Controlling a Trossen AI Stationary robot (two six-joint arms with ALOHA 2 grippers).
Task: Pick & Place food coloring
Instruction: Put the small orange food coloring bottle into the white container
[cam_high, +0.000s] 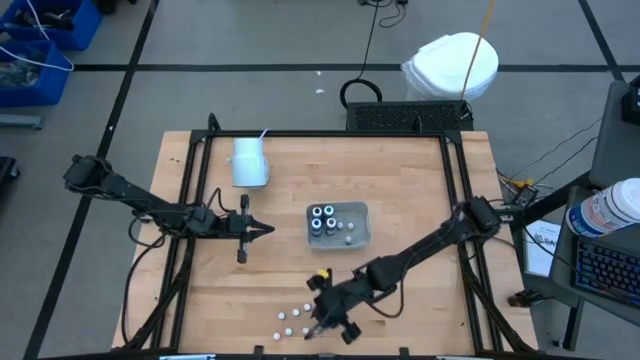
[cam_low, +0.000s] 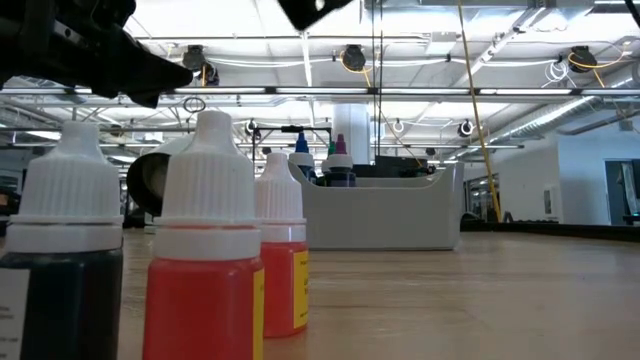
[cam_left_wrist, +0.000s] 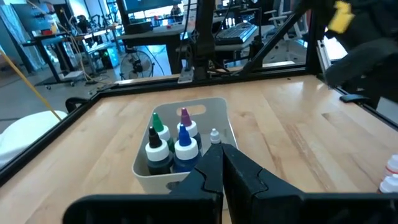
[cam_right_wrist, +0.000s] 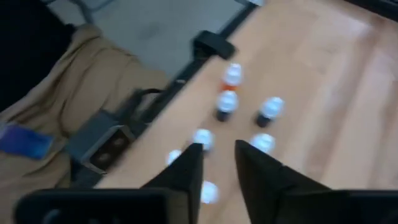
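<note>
— Right, where's your right gripper (cam_high: 318, 327) now?

— Near the front edge of the tabletop (cam_high: 400, 200), over the loose food coloring bottles (cam_high: 297, 316). Its fingers (cam_right_wrist: 186, 171) stand a little apart w/ nothing pinched btwn them. In your right wrist view one white cap (cam_right_wrist: 203, 138) shows just past the fingertips, close to the gap, not gripped. The others sit further out on the wood, a red-bodied one (cam_right_wrist: 231, 76) farthest.

— And the rest of the bottles?

— Four bigger ones (cam_high: 324, 219) stand upright in the grey tray (cam_high: 360, 238), about mid-table, packed at its left end. Three small white-capped bottles are in there too, beside them. The left wrist view shows green, purple and blue tips on the bigger ones.

— Left arm?

— Your left gripper (cam_high: 266, 231) hangs left of the tray, pointing at it, fingers (cam_left_wrist: 249, 177) pressed together, holding nothing. No contact.

— Anything else on the table?

— White cup (cam_high: 248, 162) lying toward the back left corner. Low view: red-bodied bottles (cam_low: 208, 270) and a dark one (cam_low: 62, 270) upright close to the lens.
</note>
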